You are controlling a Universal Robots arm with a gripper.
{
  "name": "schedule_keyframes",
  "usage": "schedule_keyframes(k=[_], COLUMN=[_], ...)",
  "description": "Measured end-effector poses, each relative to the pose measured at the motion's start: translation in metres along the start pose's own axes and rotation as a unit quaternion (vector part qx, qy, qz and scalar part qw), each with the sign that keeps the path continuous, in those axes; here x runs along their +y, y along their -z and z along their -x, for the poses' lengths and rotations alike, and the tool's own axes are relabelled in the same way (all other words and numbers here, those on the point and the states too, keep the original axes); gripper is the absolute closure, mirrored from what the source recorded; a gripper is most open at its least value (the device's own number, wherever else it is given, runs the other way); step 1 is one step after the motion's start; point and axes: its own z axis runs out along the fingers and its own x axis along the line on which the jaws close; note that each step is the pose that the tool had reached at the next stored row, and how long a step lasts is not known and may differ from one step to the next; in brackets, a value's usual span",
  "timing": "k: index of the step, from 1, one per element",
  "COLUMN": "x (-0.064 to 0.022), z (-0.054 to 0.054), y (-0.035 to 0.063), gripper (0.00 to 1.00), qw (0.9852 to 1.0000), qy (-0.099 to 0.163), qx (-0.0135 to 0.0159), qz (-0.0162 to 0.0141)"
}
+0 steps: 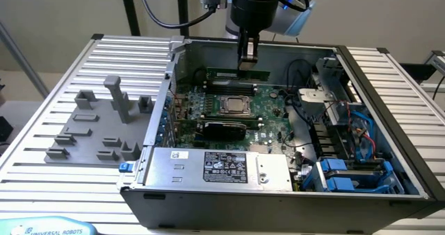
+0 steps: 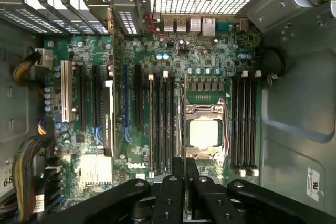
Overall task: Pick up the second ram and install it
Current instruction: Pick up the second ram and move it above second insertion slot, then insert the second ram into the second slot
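Note:
The second ram (image 1: pixel 238 73) is a thin green stick held level above the back part of the motherboard (image 1: pixel 264 107), inside the open computer case. My gripper (image 1: pixel 247 62) comes down from above and is shut on its top edge. In the wrist view the ram (image 2: pixel 184 108) shows edge-on as a thin line running out from between my black fingers (image 2: pixel 170 192), with the gripper (image 2: pixel 185 184) shut on it. That line lies between the long black slots (image 2: pixel 163 124) and the processor socket (image 2: pixel 203 132). Another bank of slots (image 2: pixel 245 124) lies on the socket's far side.
A grey plastic fixture (image 1: pixel 104 125) with upright blocks sits on the ribbed table at the exterior view's left. The power supply (image 1: pixel 222 167) fills the case's near side, and blue drive bays (image 1: pixel 347 172) and cables sit at the right. A black card (image 1: pixel 222 126) stands on the board.

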Motion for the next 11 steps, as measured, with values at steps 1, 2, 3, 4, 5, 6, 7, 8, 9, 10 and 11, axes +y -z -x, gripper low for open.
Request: schedule_keyframes(k=[1,2,3,4,5,6,7,8,9,10,11], x=[0.0000,0.0000,0.0000,0.0000,0.0000,0.0000,0.0000,0.0000,0.0000,0.0000,0.0000], z=[0.0000,0.0000,0.0000,0.0000,0.0000,0.0000,0.0000,0.0000,0.0000,0.0000,0.0000], y=[0.0000,0.0000,0.0000,0.0000,0.0000,0.0000,0.0000,0.0000,0.0000,0.0000,0.0000], gripper=[0.87,0.87,0.87,0.87,0.87,0.87,0.87,0.87,0.87,0.87,0.87], qw=[1.0000,1.0000,1.0000,1.0000,1.0000,1.0000,1.0000,1.0000,1.0000,1.0000,1.0000], qy=[0.000,0.000,0.000,0.000,0.000,0.000,0.000,0.000,0.000,0.000,0.000], qx=[0.0000,0.0000,0.0000,0.0001,0.0001,0.0001,0.0001,0.0001,0.0001,0.0001,0.0001], qz=[0.0000,0.0000,0.0000,0.0000,0.0000,0.0000,0.0000,0.0000,0.0000,0.0000,0.0000])
